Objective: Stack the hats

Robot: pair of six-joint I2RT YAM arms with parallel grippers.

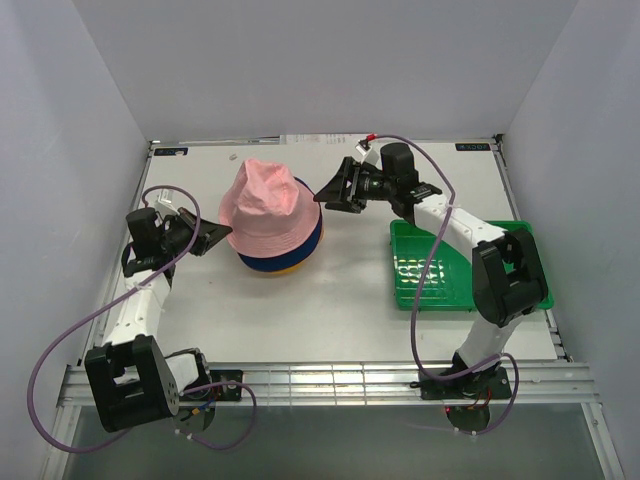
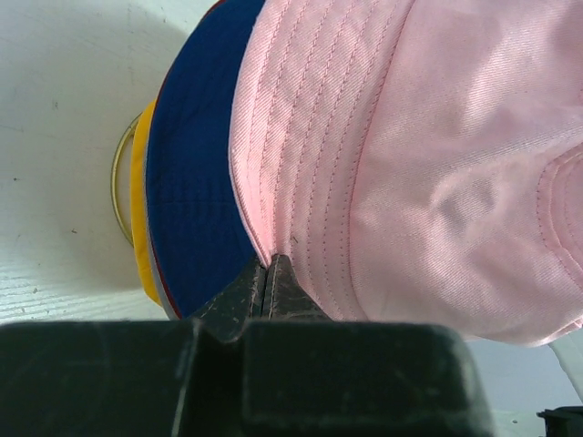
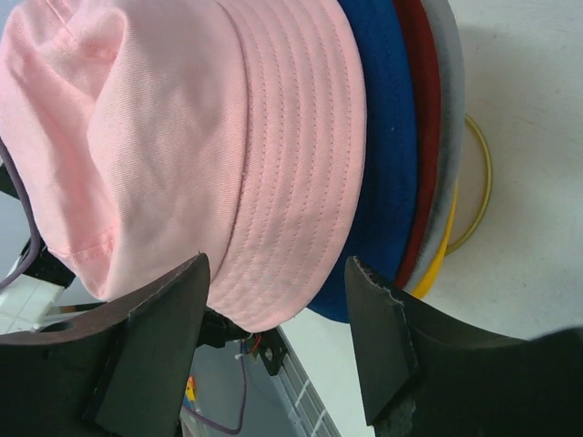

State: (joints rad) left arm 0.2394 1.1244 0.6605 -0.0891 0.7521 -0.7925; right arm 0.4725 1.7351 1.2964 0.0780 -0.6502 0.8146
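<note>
The hats sit in one stack left of the table's middle. The pink hat (image 1: 268,205) is on top, over the blue hat (image 1: 303,247) and the yellow hat (image 1: 283,269). The right wrist view shows pink (image 3: 164,118), blue (image 3: 383,137), dark red (image 3: 421,137), grey (image 3: 446,118) and yellow (image 3: 435,259) brims layered. My left gripper (image 1: 222,237) is shut at the pink brim's left edge (image 2: 271,262) and seems to pinch it. My right gripper (image 1: 325,193) is open at the stack's right side, and the pink brim shows between its fingers (image 3: 278,309).
A thin gold wire stand (image 2: 118,182) shows under the stack, also in the right wrist view (image 3: 480,173). A green plastic tray (image 1: 400,265) lies at the right, under my right arm. White walls enclose the table on three sides.
</note>
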